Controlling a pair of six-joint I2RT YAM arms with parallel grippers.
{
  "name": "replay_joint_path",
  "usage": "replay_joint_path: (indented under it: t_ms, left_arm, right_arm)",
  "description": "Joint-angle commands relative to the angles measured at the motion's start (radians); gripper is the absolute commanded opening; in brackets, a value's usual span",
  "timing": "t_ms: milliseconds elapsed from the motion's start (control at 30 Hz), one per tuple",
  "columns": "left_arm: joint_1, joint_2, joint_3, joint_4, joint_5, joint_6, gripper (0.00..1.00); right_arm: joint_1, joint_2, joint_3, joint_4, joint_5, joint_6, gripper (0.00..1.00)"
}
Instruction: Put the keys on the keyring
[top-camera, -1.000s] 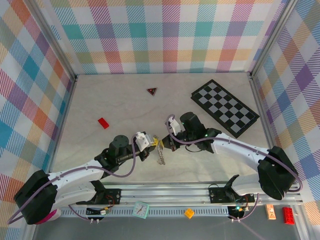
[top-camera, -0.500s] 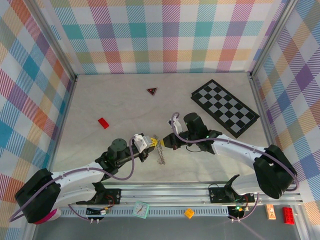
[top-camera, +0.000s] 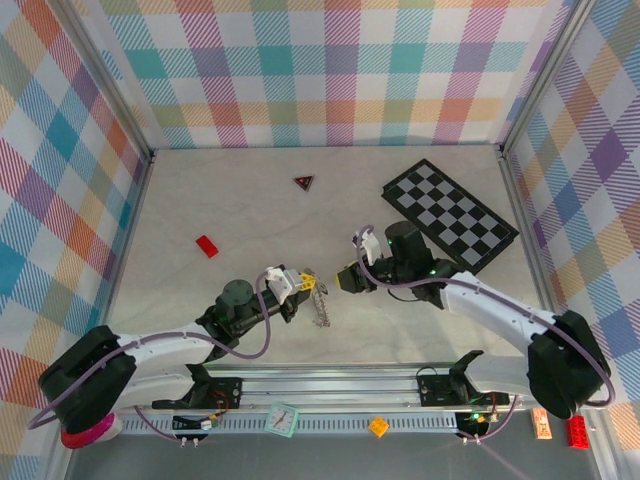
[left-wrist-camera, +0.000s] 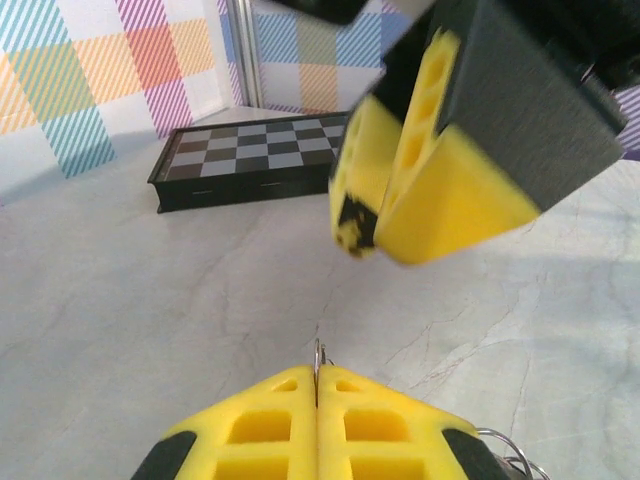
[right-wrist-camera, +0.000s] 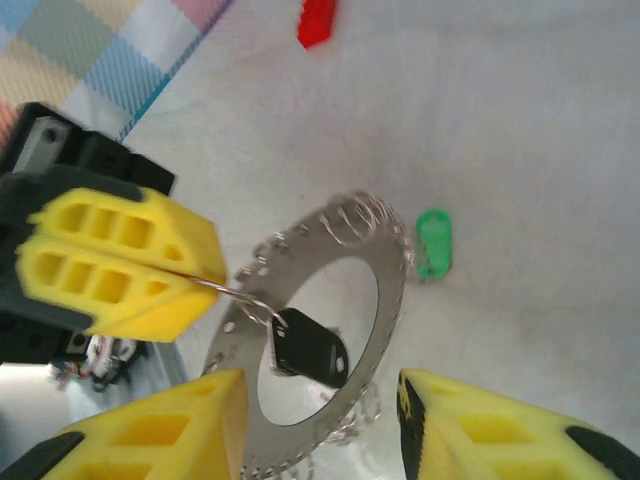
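Note:
The keyring (right-wrist-camera: 385, 290) is a flat silvery loop with a holed rim, standing on edge in the right wrist view. From above, the keyring (top-camera: 321, 308) shows edge-on. The keys (right-wrist-camera: 352, 218) are tiny silvery bits fringing that rim. My left gripper (top-camera: 308, 285) is shut on a thin wire loop (left-wrist-camera: 318, 355) of the keyring. A small black oval piece (right-wrist-camera: 308, 348) hangs from that wire. My right gripper (right-wrist-camera: 320, 400) is open, its yellow fingers drawn back to the right of the keyring without touching it. It sits just right of the left gripper (right-wrist-camera: 215, 275).
A green tag (right-wrist-camera: 434, 243) hangs at the keyring's rim. A chequered board (top-camera: 450, 215) lies at the back right, a dark red triangle (top-camera: 304, 182) at the back centre, and a red brick (top-camera: 207, 246) to the left.
My right gripper has opened and drawn back to the right, away from the left gripper. The left gripper stays shut on the wire loop in about the same place.

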Motion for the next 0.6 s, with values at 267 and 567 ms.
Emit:
replay_joint_path:
  t_ms: [267,567]
  left_arm:
    - [-0.009,0.133,-0.020,0.312,0.106,-0.069,0.00]
    - [-0.008,0.153,-0.013,0.324,0.145,-0.070,0.00]
  right_arm:
    - [0.001,0.070,0.016,0.057,-0.224,-0.594,0.40]
    - [0.001,0.120,0.005,0.127,-0.253,-0.583,0.31]
